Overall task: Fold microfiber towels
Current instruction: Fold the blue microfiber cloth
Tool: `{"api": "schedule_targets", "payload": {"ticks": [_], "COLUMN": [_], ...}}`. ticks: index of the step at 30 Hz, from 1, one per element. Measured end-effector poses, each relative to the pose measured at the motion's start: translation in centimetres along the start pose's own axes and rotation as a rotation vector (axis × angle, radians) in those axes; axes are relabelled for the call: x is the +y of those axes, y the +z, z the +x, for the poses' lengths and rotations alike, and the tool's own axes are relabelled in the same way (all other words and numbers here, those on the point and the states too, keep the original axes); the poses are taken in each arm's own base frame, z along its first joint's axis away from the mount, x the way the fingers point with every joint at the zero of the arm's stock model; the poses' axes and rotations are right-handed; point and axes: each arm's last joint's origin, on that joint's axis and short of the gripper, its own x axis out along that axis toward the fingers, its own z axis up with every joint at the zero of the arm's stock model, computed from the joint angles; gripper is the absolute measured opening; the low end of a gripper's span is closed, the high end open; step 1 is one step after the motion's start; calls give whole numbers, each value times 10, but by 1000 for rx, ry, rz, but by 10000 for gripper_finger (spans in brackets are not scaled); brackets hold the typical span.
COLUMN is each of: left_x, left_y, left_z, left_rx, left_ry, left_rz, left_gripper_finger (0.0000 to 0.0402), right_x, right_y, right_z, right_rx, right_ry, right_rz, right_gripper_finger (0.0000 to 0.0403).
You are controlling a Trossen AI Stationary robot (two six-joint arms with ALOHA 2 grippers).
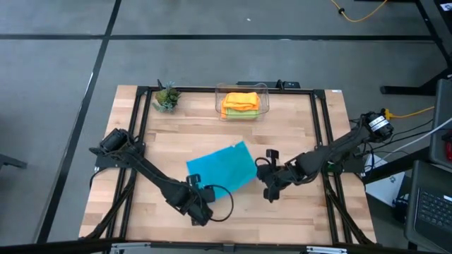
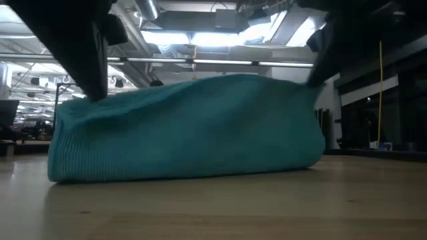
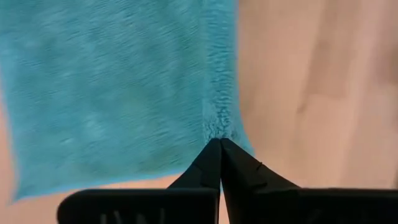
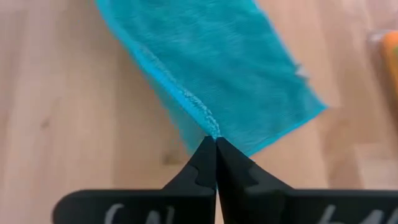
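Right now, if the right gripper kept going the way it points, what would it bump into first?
The teal towel. The right gripper is shut on that towel's edge and points across it, so more towel comes first; beyond that it's hard to tell.

Both arms are dark, slender, multi-jointed links. The left arm [image 1: 152, 180] carries a black cable looping out beside its wrist. The right arm [image 1: 332, 152] has a round, light-marked joint housing at its base end. Each gripper, left gripper [image 3: 219, 144] and right gripper [image 4: 215, 142], has two black, wedge-shaped fingers tapering to a point, with a notched step along each inner edge.
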Motion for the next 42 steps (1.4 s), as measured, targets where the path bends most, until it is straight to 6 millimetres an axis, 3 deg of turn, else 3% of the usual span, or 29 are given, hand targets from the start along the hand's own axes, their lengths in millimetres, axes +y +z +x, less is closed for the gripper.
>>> {"api": "schedule_targets", "payload": {"ticks": [9, 19, 24, 33, 42], "left_x": [25, 55, 62, 74, 76], "left_y": [-1, 6, 6, 3, 4], "left_z": [3, 14, 22, 33, 34], "left_rx": [90, 185, 198, 221, 188], "left_ry": [183, 264, 268, 298, 335], "left_rz": [17, -14, 1, -19, -14], "left_gripper_finger": [0, 0, 0, 10, 81], "right_x": [-28, -53, -60, -67, -76], "right_y": [17, 15, 13, 15, 17], "right_z": [16, 70, 87, 93, 100], "right_rx": [-60, 54, 74, 71, 61], "right_ry": [-89, -187, -208, -220, -232], "right_rz": [-19, -14, 6, 21, 38], "right_gripper_finger": [0, 0, 0, 0, 0]}}
